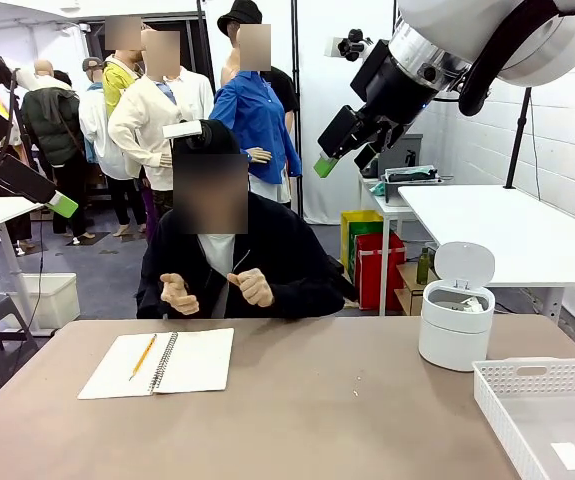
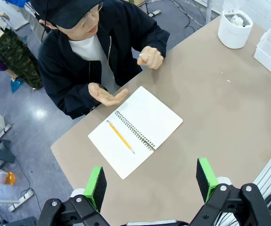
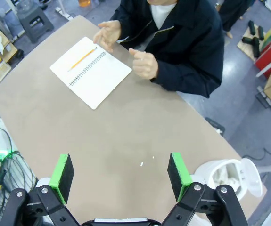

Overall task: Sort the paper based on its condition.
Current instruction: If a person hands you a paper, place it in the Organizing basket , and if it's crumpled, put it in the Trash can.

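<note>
Though crumpled into a lump whose long axis and pointing direction I cannot make out, the paper (image 3: pixel 224 175) lies inside the open white bin (image 1: pixel 454 345) at the front view's right. The left gripper (image 2: pixel 151 181) and right gripper (image 3: pixel 121 176) both gape wide above the table (image 1: pixel 317 410), holding nothing.

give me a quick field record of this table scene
left gripper: open, empty, high over brown table
right gripper: open, empty, high
white spiral-bound notebook: open flat, yellow pencil on it
white round lidded bin: lid up, crumpled white paper inside
white slotted plastic basket: flat white label inside
person's hands: raised, far side
</note>
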Motion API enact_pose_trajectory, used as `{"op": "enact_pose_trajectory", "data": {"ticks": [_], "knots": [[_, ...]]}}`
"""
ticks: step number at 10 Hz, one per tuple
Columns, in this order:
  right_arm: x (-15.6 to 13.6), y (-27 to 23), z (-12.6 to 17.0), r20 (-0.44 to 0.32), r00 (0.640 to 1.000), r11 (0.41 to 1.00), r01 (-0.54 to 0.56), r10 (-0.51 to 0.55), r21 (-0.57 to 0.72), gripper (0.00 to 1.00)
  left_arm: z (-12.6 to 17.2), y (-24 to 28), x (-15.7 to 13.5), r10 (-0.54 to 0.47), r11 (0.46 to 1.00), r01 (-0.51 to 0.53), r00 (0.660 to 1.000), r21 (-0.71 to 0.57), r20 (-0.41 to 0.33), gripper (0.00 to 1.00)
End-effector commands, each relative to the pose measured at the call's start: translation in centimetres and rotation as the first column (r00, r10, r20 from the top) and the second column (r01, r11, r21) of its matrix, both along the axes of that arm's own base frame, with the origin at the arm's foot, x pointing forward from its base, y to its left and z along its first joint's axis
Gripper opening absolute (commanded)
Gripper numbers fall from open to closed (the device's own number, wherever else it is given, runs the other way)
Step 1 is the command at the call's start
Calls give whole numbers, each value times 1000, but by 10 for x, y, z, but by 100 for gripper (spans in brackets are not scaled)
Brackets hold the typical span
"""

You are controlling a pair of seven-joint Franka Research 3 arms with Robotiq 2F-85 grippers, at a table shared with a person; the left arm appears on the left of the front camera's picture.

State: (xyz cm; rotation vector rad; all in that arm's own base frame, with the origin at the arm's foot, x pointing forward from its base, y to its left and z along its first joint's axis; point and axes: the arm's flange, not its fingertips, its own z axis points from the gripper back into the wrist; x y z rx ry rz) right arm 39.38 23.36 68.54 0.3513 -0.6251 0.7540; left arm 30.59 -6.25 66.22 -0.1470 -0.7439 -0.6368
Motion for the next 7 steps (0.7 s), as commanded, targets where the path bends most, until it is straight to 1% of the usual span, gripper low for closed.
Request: {"op": "enact_pose_trajectory", "data": {"ticks": [1,7], "knots": [[0,-1,-1,0,1000,1000,1,-1,-10,100,0,0,0,1,1000,-1,1000,1,1,100],[0,-1,-1,0,1000,1000,1,-1,-10,100,0,0,0,1,1000,-1,1000,1,1,100]]}}
